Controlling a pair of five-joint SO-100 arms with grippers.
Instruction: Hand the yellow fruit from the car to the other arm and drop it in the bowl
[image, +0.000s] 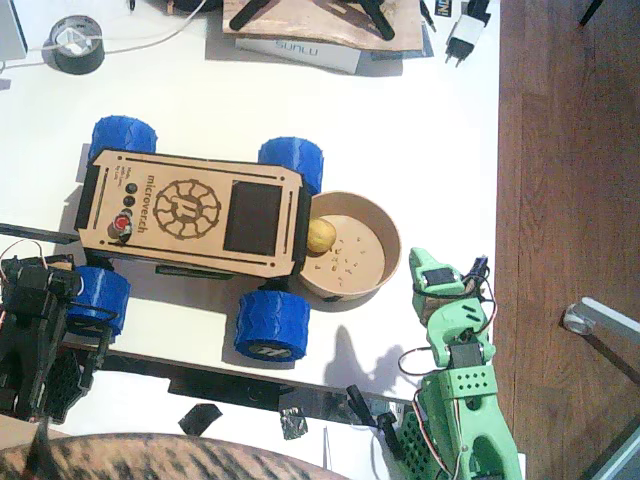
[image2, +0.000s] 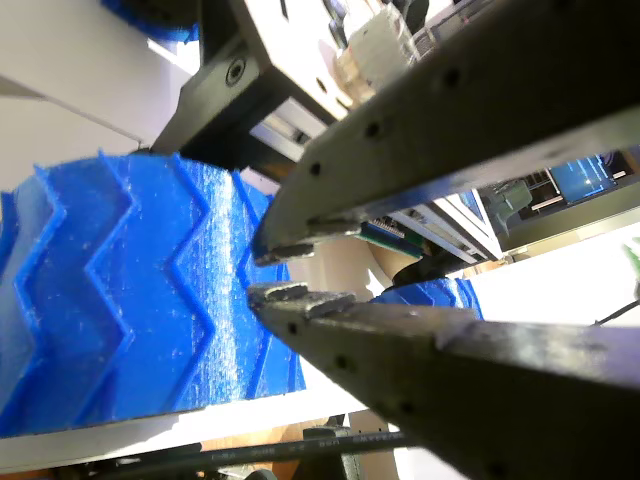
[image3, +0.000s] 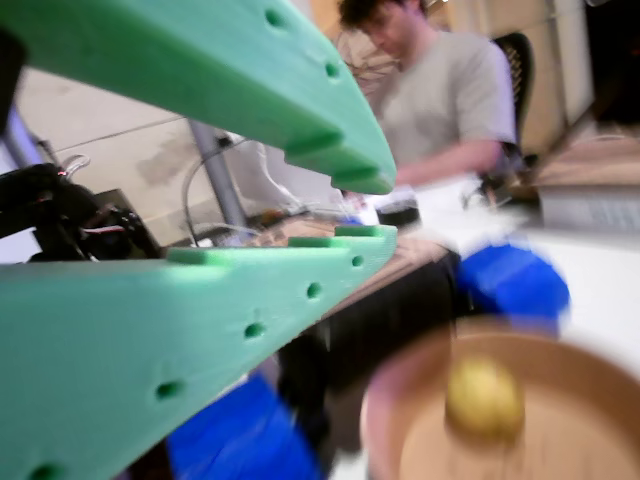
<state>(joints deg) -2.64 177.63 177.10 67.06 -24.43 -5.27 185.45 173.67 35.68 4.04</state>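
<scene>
- in the fixed view we see the yellow fruit (image: 321, 236) lying inside the bowl (image: 385, 272), against its left wall, right next to the car (image: 190, 212).
- the bowl sits on the white table (image: 420, 120), touching the right end of the car, between the car's two right-hand blue wheels (image: 272, 324).
- the green right arm (image: 455, 385) stands at the lower right, its gripper (image: 433, 272) just off the bowl's right rim; from above we cannot tell how its fingers stand.
- in a wrist view we find the green right gripper (image3: 362, 208) with its jaws a little apart and nothing between them; the fruit (image3: 484, 400) shows blurred below, resting in the bowl (image3: 400, 420).
- behind it, a seated person (image3: 440, 90) in a grey shirt is in the background, blurred.
- the black left arm (image: 35, 335) sits at the lower left edge, beside the car's lower-left wheel (image: 95, 297).
- in a wrist view we see the black left gripper (image2: 272, 272) with its tips nearly together, a thin gap left and nothing held, right in front of a blue wheel's chevron tread (image2: 130, 300).
- at the table's top edge we note a black tape roll (image: 78, 45) and a white box (image: 300, 50).
</scene>
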